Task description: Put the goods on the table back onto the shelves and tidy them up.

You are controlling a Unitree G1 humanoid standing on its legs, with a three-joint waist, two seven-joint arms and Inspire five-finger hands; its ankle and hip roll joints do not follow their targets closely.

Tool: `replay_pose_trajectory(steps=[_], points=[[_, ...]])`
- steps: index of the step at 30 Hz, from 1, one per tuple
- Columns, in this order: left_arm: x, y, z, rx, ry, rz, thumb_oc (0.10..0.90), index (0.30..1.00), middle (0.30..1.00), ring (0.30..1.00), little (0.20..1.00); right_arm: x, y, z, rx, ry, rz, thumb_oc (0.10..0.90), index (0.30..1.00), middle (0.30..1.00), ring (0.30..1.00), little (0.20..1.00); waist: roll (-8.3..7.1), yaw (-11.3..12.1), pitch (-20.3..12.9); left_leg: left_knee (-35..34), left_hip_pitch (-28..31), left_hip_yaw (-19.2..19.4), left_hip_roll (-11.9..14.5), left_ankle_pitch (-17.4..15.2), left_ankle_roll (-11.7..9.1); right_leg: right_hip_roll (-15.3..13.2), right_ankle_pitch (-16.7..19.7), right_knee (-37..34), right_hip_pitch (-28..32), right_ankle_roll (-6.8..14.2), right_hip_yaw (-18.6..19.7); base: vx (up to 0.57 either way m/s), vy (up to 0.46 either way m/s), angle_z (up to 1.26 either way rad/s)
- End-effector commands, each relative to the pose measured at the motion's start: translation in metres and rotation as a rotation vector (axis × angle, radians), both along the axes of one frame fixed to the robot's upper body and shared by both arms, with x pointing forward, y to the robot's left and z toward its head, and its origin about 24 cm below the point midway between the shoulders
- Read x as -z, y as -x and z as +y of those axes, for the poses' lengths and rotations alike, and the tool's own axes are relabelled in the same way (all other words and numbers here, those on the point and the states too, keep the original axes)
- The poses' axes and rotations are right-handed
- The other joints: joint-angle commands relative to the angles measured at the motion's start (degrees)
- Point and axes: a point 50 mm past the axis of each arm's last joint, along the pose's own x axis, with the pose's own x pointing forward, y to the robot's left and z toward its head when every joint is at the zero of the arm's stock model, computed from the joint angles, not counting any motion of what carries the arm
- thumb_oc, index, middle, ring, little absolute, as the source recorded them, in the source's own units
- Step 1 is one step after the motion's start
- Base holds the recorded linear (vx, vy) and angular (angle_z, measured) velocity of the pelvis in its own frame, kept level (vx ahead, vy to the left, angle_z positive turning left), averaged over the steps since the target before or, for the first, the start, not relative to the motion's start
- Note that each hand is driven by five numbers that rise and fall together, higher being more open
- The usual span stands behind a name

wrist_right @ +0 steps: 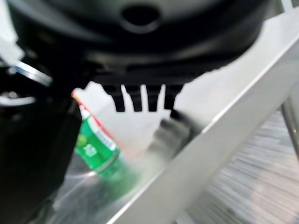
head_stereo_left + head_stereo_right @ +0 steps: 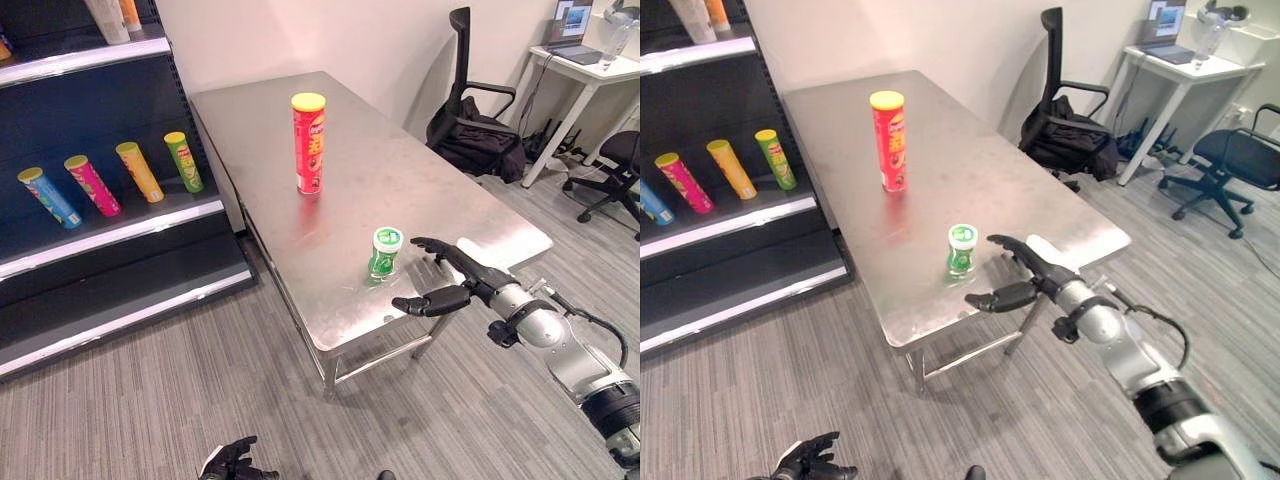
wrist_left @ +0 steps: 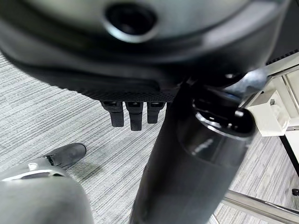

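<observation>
A small green can with a white lid (image 2: pixel 385 252) stands near the front edge of the steel table (image 2: pixel 400 180). Just to its right, my right hand (image 2: pixel 470 284) hovers open at the table's edge, fingers above and thumb below, a small gap from the can. The right wrist view has the green can (image 1: pixel 99 151) past the straight fingers (image 1: pixel 140 99). Farther back in the middle of the table, a tall red tube with a yellow lid (image 2: pixel 308 142) stands upright. Low above the floor hangs my left hand (image 2: pixel 236 461), relaxed and holding nothing.
Dark shelves (image 2: pixel 110 235) stand left of the table, with several coloured tubes (image 2: pixel 92 184) standing on the middle shelf. A black office chair (image 2: pixel 475 120) stands behind the table on the right. Farther right are a white desk with a laptop (image 2: pixel 578 50) and another chair (image 2: pixel 620 165).
</observation>
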Motion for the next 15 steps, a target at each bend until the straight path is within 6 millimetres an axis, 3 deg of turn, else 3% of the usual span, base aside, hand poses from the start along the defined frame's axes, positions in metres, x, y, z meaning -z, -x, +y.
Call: replay_pose_trajectory(steps=[1, 15], points=[[-0.015, -0.029, 0.013, 0.049, -0.046, -0.11, 0.8, 0.9, 0.9, 0.9, 0.9, -0.041, -0.027, 0.022, -0.034, -0.024, -0.192, 0.8, 0.9, 0.9, 0.9, 0.9, -3.26, 1.63, -2.41, 0.51, -1.91, 3.46, 2.06, 1.29, -2.67, -4.5, -3.23, 0.49, 3.78, 4.73, 1.22, 0.01, -0.002, 0.11], [-0.011, -0.025, 0.011, 0.03, -0.053, -0.089, 0.8, 0.9, 0.9, 0.9, 0.9, -0.04, -0.044, 0.034, 0.002, -0.074, -0.189, 0.8, 0.9, 0.9, 0.9, 0.9, -3.84, 2.8, -2.28, 0.51, -2.68, 2.57, 2.23, 1.55, -2.79, -4.42, -3.34, 0.67, 3.8, 4.45, 0.08, 0.01, -0.002, 0.04]])
